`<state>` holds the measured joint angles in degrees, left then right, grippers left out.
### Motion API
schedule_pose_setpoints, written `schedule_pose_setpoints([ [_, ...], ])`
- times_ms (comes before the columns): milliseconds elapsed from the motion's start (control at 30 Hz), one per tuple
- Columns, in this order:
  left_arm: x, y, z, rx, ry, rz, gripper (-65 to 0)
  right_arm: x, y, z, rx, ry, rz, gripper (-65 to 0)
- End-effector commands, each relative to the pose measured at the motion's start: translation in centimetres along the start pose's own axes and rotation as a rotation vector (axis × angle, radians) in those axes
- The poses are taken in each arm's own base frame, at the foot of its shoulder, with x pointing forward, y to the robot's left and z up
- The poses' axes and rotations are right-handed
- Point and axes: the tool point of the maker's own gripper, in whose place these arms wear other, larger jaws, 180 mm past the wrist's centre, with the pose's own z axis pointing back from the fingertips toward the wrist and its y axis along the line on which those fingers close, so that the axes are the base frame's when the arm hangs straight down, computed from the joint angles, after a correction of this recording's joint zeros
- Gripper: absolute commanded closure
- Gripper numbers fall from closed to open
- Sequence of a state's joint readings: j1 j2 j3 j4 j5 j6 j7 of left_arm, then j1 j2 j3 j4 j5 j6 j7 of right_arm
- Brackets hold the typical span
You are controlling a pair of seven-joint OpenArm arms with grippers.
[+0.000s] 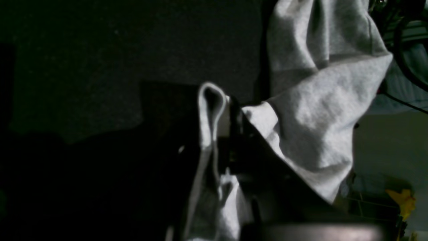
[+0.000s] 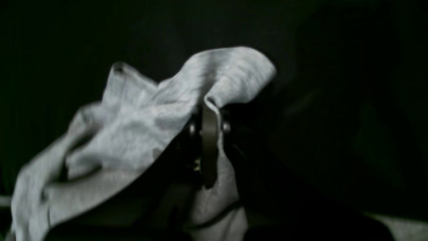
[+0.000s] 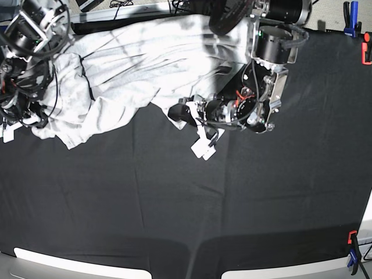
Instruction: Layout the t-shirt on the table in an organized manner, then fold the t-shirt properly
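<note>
The light-grey t-shirt point(image 3: 133, 64) lies bunched and creased across the far left and middle of the black table point(image 3: 174, 203). My left gripper point(image 3: 189, 113) reaches in from the right to the shirt's near edge. In the left wrist view that gripper point(image 1: 230, 113) is shut on a folded hem of the t-shirt point(image 1: 317, 100), with cloth hanging on both sides. My right gripper point(image 3: 29, 116) is at the shirt's far-left end, partly hidden by cables. In the right wrist view the right gripper point(image 2: 209, 110) is shut on a fold of the t-shirt point(image 2: 140, 127).
Red and blue clamps point(image 3: 353, 11) sit at the table's far right corner, with another clamp point(image 3: 352, 250) at the near right edge. Cables and equipment crowd the top left. Bare black cloth covers the near half of the table.
</note>
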<state>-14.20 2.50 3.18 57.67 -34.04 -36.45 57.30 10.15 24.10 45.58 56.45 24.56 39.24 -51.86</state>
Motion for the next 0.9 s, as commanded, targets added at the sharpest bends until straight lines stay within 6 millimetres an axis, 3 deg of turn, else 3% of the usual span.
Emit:
schedule_pose_setpoints([
  [0,2.4,-0.1,0.5,0.001,-0.040,-0.030,0.0,3.3,-0.2,1.6,0.000,-0.074,0.043,0.0],
  [233,8.4,-0.1,3.6,-0.005,-0.106,-0.114,0.0,11.8,0.8,8.7,-0.009,-0.228,0.219,0.0],
  [467,14.3,-2.0,11.1,0.007,-0.262,-0.288,0.0,18.7,4.4,16.5,-0.031,-0.381,0.470,0.0],
  [567,15.1,-3.4,13.8,0.060,-0.272,-0.421,0.0,20.4,5.9,18.9,-0.089,-0.425,0.580,0.0],
  [733,16.9,-6.8,18.9,0.189,-0.326,-0.679,0.0,21.7,7.3,21.2,-0.149,-0.462,0.685,0.0],
  [867,17.9,-7.5,22.0,0.347,-0.353,-0.792,0.0,22.9,8.1,22.8,-0.143,-0.498,0.727,0.0],
])
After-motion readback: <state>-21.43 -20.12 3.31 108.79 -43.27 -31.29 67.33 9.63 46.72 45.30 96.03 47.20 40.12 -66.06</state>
